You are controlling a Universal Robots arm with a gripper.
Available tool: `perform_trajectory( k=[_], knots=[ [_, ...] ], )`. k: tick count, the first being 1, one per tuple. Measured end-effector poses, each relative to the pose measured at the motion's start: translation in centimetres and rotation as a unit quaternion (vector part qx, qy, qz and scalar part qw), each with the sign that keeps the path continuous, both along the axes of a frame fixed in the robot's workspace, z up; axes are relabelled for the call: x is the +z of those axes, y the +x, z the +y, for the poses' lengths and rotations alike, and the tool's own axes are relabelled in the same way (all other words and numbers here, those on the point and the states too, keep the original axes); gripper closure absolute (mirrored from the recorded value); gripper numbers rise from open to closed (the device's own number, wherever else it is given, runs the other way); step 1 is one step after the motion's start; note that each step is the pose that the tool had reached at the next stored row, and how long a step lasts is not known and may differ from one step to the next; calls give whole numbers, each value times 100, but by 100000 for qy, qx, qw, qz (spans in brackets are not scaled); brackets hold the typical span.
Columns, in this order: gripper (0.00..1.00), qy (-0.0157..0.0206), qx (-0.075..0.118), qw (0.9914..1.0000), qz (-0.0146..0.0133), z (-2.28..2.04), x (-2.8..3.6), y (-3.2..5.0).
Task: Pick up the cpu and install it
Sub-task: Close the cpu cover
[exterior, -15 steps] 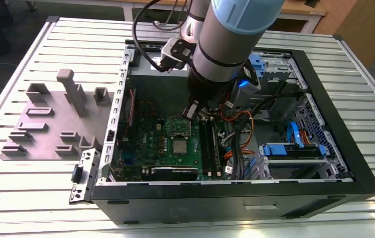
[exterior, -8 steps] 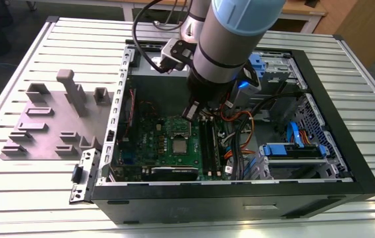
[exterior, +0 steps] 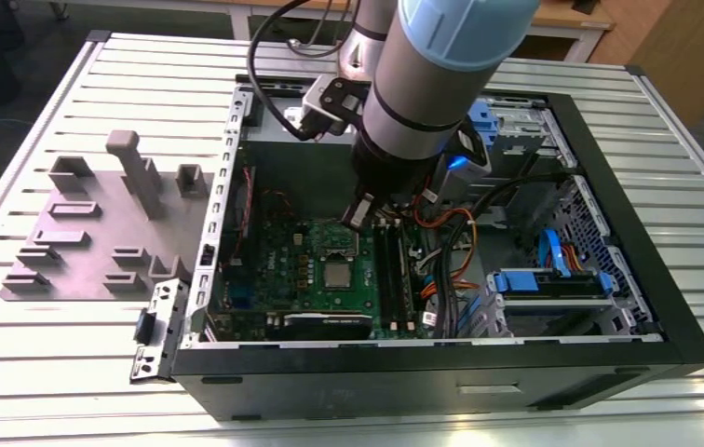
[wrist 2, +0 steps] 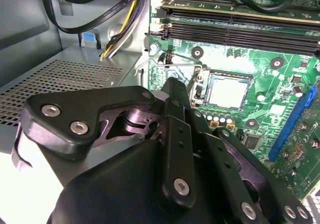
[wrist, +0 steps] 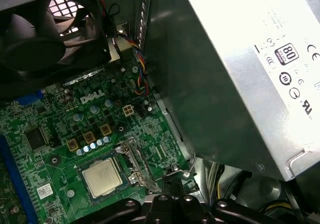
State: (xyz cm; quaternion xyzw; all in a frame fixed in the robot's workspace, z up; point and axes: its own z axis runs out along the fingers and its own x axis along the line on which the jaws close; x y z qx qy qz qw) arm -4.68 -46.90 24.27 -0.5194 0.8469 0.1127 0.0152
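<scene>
**CPU seated in socket; gripper beside the retention lever**

**Step in hand.** The cpu point(wrist: 102, 177), a small flat square chip with a pale silver-grey metal top, lies flat in its socket on the green printed circuit board point(exterior: 280, 270) inside the open black desktop computer case point(exterior: 650, 307). It also appears in the second wrist view point(wrist 2: 228, 92) and in the exterior view point(exterior: 336, 274). The gripper carries nothing. The chip appears placed already, so the work now seems to be at the socket hardware rather than at pick-up.

**Socket hardware.** The thin bent silver wire lever point(wrist: 131, 156) sticks out away from the socket, swung open. Its hooked end lies near the black finger tip in the first wrist view. The lever is not latched. Any next move here would call for fine alignment with that thin wire and clearance from the black memory slots point(wrist 2: 240, 29) just beside the socket.

**Arm pose.** The grey and pale-blue robot arm point(exterior: 433, 84) reaches steeply down into the case from above. The black mechanical gripper point(wrist 2: 172, 91) sits low over the board, just beside the socket on its lever side. The large silver-grey metal power supply box point(wrist: 240, 74) stands close alongside the wrist.

**Jaws.** The jaws are pressed together.

**Bench.** The grey plastic fixture plate with upright blocks point(exterior: 91, 233) rests on the ribbed metal table point(exterior: 29, 335), well apart from the gripper.
</scene>
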Motion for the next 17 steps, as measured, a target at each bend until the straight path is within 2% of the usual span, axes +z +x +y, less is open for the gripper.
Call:
perform_trajectory(
  k=[9, 17],
  knots=[
    [89, -4, -4, 100000, -1, -35, 0, 0],
    [89, -98, 6, 100000, -1, -41, 0, 0]
  ],
)
